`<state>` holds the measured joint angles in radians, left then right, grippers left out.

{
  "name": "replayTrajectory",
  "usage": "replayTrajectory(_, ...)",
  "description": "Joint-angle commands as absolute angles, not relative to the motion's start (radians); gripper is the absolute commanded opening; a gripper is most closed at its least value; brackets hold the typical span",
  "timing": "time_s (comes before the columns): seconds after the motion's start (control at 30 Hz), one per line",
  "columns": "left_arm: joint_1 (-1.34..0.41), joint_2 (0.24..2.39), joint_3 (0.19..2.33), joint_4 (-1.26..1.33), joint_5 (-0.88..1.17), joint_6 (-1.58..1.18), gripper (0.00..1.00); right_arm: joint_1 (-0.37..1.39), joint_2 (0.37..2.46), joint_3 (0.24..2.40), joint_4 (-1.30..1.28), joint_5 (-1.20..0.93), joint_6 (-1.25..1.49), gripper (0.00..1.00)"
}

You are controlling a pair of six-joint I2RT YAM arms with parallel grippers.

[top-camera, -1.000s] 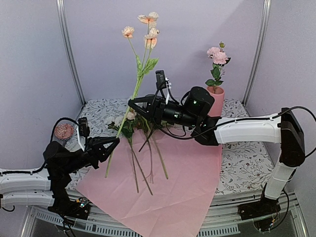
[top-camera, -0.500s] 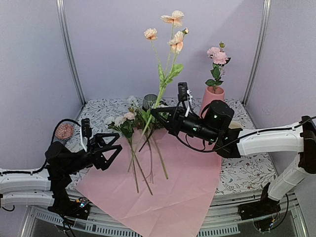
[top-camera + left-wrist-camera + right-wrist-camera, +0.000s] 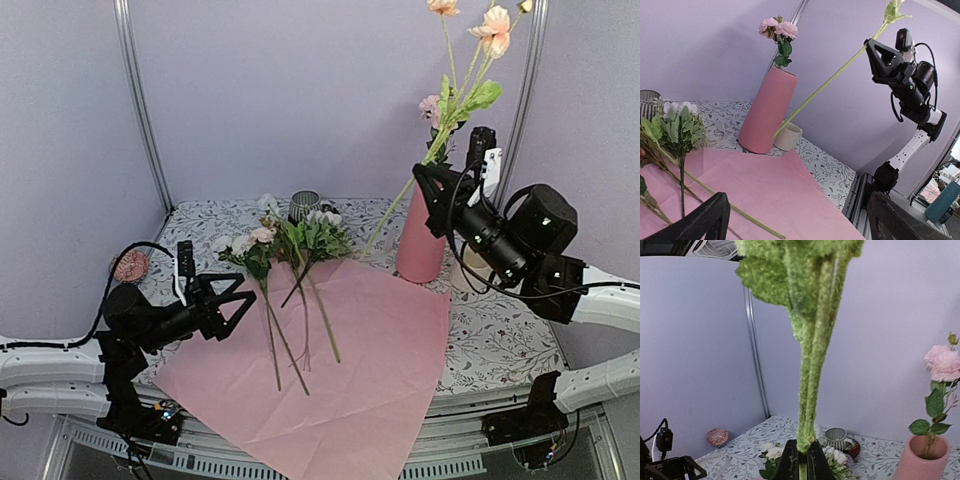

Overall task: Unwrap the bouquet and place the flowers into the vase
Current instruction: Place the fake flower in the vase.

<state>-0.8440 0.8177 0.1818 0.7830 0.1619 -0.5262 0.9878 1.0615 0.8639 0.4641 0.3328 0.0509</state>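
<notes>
My right gripper (image 3: 432, 172) is shut on the green stem (image 3: 395, 215) of a peach flower (image 3: 494, 22), held high beside the pink vase (image 3: 420, 248). The stem slants down to the left, and its lower end hangs outside the vase near its left side. In the right wrist view the stem (image 3: 810, 385) rises straight from the closed jaws (image 3: 802, 446). A pink rose (image 3: 778, 28) stands in the vase (image 3: 765, 112). The other flowers (image 3: 285, 240) lie on the spread pink paper (image 3: 350, 380). My left gripper (image 3: 243, 303) hovers open over the paper's left edge, holding nothing.
A cream cup (image 3: 788, 136) stands right next to the vase. A striped mug (image 3: 304, 205) sits at the back behind the flowers, and a small pink bowl (image 3: 130, 266) at the far left. The paper overhangs the table's near edge.
My right arm has swung the peach flower up and to the right, from over the paper to beside the vase. The left gripper has opened and stayed over the paper's left edge.
</notes>
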Motion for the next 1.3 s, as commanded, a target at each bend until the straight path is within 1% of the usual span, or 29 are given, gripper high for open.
replayTrajectory(0.0, -0.851, 0.849, 0.218, 0.762, 0.144, -0.520, 0.98, 0.981, 0.990, 0.958, 0.328, 0.518, -0.164, 0.02)
replayTrajectory(0.2, -0.851, 0.909, 0.243, 0.775, 0.157, -0.526, 0.98, 0.944, 0.998, 1.068, 0.282, 0.586, -0.301, 0.02)
replayTrajectory(0.43, -0.852, 0.961, 0.295, 0.754, 0.181, -0.525, 0.97, 0.910, 1.053, 1.164, 0.262, 0.586, -0.350, 0.02)
replayTrajectory(0.67, -0.852, 0.982, 0.289, 0.769, 0.173, -0.536, 0.96, 0.871, 1.085, 1.264, 0.262, 0.581, -0.387, 0.02)
replayTrajectory(1.0, -0.852, 0.981, 0.266, 0.783, 0.160, -0.550, 0.96, 0.788, 1.133, 1.299, 0.257, 0.518, -0.355, 0.02)
replayTrajectory(1.27, -0.852, 0.975, 0.267, 0.775, 0.145, -0.553, 0.95, 0.712, 1.182, 1.305, 0.221, 0.425, -0.240, 0.02)
